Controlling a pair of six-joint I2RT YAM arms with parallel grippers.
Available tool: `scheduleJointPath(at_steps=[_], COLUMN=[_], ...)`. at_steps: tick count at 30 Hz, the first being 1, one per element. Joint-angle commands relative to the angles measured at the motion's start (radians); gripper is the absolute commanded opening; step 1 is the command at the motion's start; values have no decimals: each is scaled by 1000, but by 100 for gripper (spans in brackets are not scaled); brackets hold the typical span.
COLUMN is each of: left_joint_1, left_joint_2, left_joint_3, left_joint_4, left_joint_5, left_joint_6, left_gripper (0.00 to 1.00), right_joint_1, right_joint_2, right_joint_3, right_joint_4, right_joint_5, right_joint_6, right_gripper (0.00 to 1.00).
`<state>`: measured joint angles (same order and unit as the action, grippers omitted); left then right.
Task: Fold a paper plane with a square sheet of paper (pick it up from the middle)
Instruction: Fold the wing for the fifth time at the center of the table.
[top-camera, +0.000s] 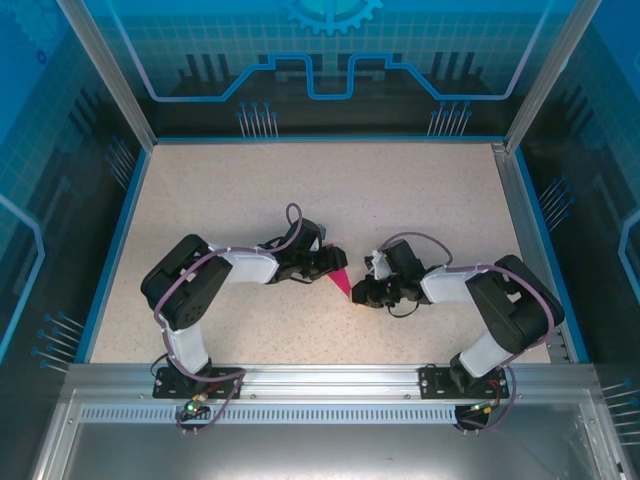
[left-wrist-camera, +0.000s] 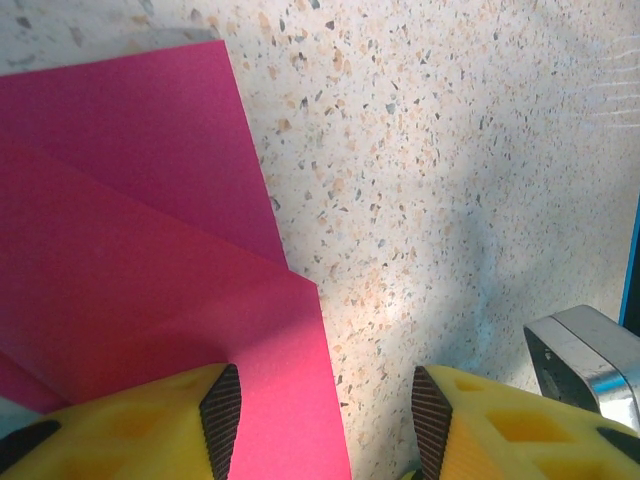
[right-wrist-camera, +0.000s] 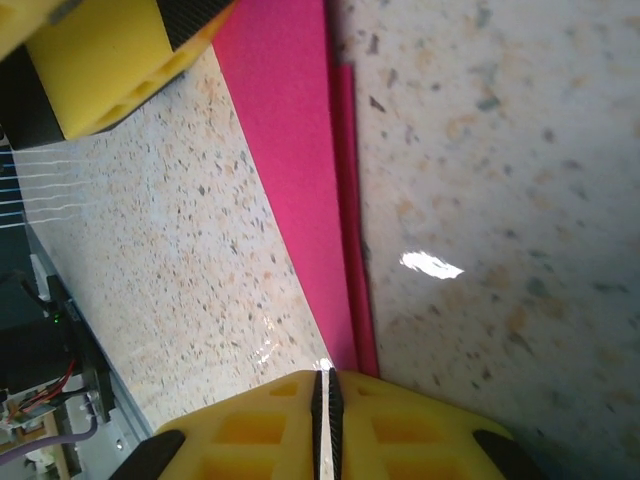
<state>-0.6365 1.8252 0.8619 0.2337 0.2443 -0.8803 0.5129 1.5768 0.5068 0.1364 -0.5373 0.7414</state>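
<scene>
Top external view sets the paper plane (top-camera: 340, 282) flat on the speckled, stone-patterned bench (top-camera: 230, 200) between the two arms, a matte magenta wedge narrowing to a point. The left gripper (left-wrist-camera: 325, 420) stands half-open, its yellow fingers faced with ribbed black pads, one finger lying over layered, sharply creased folds. The right gripper (right-wrist-camera: 322, 395) is closed pad to pad at the paper's narrow folded end; whether it pinches the paper I cannot tell.

Folded magenta paper plane (top-camera: 341, 281) lies flat, narrowing nearward.
</scene>
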Motion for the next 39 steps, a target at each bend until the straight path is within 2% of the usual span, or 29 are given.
scheduleJointPath(at_steps=[1,6,15,24,29,35,39], left_joint_1=[-2,-1,-2,-3,-3,-2,-3], left_joint_2=[52,51,55,63,62,55,44], left_joint_3=[-2,4,12,23,23,23,33], left_joint_4=[-83,-82,-81,-81,-80,-82,-92], left_joint_5=[4,14,29,38,40,41,39], left_joint_6=[16,18,21,16,16,19,29], left_gripper=[53,53,53,53,53,53,54], right_joint_1=[-25,-26,-21,43,42,45,45], right_joint_2=[-3,-41,-124,48,126,156,145], right_joint_3=[-65,-61,88,200,188,184,125], right_joint_4=[-144,-177,-192,-30,65,-102,-142], right_joint_5=[-24,-13,7,33,63,160,191], right_joint_6=[2,-14,2,94,141,64,43], right_gripper=[14,14,15,15,15,14,13])
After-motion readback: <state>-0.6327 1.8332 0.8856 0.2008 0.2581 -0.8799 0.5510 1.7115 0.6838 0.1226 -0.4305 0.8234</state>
